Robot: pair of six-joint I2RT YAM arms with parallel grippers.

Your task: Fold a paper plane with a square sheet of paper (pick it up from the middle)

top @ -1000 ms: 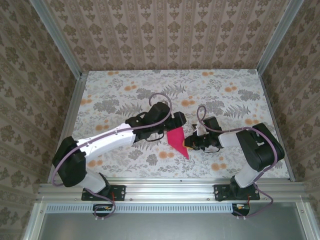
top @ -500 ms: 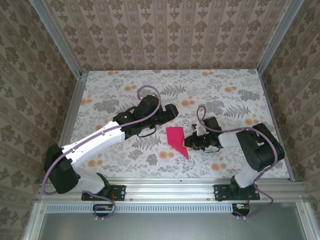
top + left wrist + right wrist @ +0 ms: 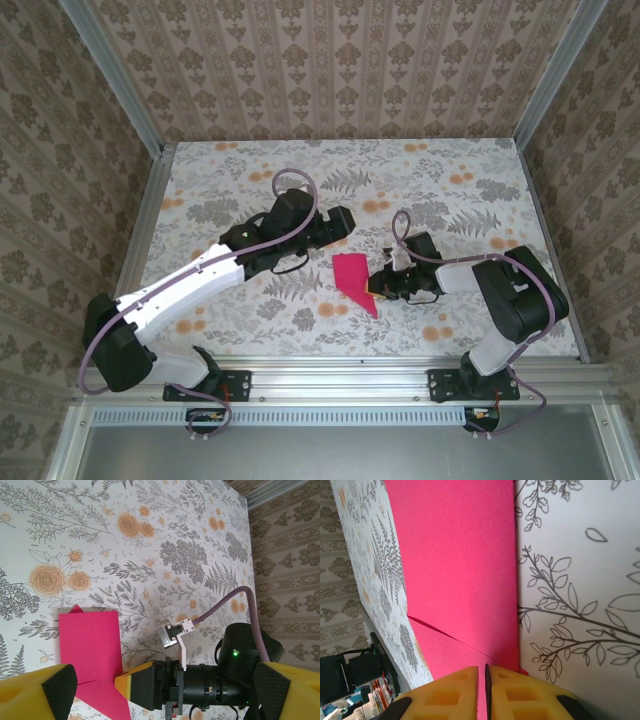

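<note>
Left gripper (image 3: 346,220) farther from part-hidden paper (image 3: 352,278)

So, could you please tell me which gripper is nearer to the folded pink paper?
The right. The right gripper is shut on the right-hand edge of the folded pink paper. The left gripper hangs open beyond the paper's far edge, clear of it.

Left arm stretches forward and inward from its base, wrist turned toward the right arm, its pincer (image 3: 338,222) spread wide; right arm folds low, elbow bent, its pincer (image 3: 486,680) pressed closed on the pink paper's (image 3: 460,555) edge.
</note>
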